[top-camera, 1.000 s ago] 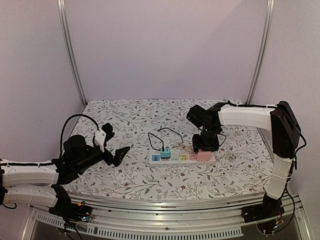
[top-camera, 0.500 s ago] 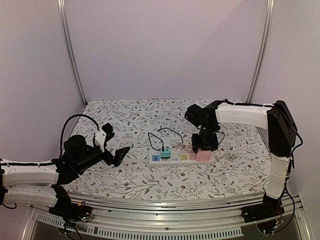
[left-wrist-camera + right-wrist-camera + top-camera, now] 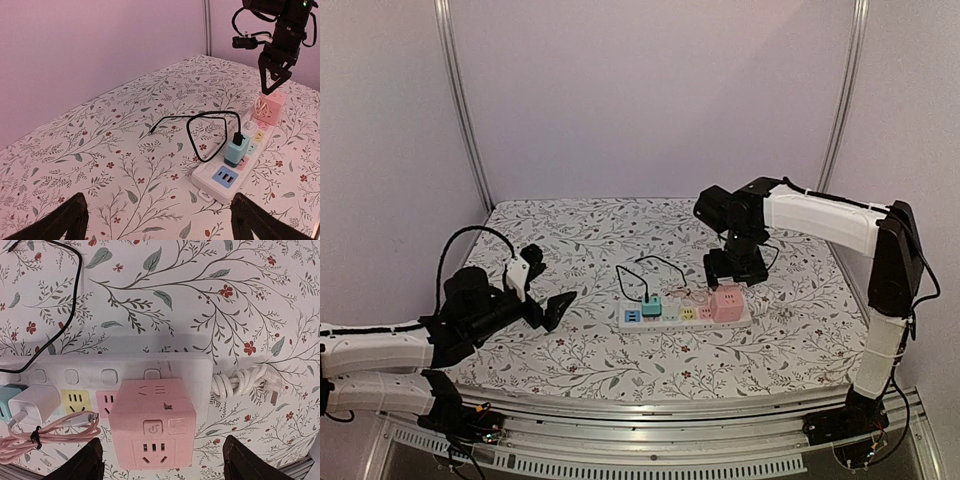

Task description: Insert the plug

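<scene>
The pink cube plug sits on the three-o'clock end of the white power strip, near the table's centre, and appears fully seated. The right gripper hangs directly above it, fingers spread, clear of its sides and holding nothing. The left gripper hovers at nine o'clock, fingers wide, empty. Recommendation: lift straight up with fingers apart, so no pad drags the cube or catches the coiled white cord at its three o'clock. Surface: floral cloth, flat. Room: plain pale walls, metal corner posts.

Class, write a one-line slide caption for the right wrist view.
Open right claw hovers above the pink cube adapter sitting on the white power strip.
</scene>
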Available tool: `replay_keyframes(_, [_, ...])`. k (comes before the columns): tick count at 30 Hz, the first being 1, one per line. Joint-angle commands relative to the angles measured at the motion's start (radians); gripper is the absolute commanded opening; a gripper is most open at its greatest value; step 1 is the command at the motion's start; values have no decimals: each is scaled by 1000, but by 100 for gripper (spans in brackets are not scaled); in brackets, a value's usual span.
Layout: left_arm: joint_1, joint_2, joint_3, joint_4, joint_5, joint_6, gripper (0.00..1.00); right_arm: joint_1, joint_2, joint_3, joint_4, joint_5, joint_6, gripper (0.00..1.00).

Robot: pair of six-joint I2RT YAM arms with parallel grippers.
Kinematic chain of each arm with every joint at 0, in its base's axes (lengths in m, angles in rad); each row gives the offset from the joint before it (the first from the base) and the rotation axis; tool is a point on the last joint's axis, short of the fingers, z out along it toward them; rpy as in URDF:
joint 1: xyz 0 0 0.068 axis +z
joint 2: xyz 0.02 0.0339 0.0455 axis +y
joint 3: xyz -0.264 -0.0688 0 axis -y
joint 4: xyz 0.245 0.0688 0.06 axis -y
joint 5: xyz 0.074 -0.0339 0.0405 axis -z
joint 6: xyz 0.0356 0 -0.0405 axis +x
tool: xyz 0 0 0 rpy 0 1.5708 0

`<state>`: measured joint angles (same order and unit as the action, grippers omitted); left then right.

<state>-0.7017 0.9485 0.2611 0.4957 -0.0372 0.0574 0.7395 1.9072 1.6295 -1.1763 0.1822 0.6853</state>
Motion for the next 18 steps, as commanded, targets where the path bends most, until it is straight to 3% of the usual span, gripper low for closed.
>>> replay_keyframes(1, [40,-24,23,-33,19,9,99,5,-89,32,-54,33,-11,84])
replay_keyframes(3, [67,-33,34,-51,20,-6,99,-3,-122,47,-55,50,-23,94])
replay_keyframes(9, [267,-103,81,-164,23,-97,99,-75,-314,-19,82,278,-83,99])
replay_keyframes(12, [413,-163,87,-232,29,-130,99,-213,-503,-223,339,323,-172,99])
replay_keyframes(15, [581,-238,81,-263,98,-141,99,-402,-694,-456,536,219,-200,99])
replay_keyframes(18, [743,-307,82,-291,147,-143,99,-474,-861,-642,673,302,-264,99])
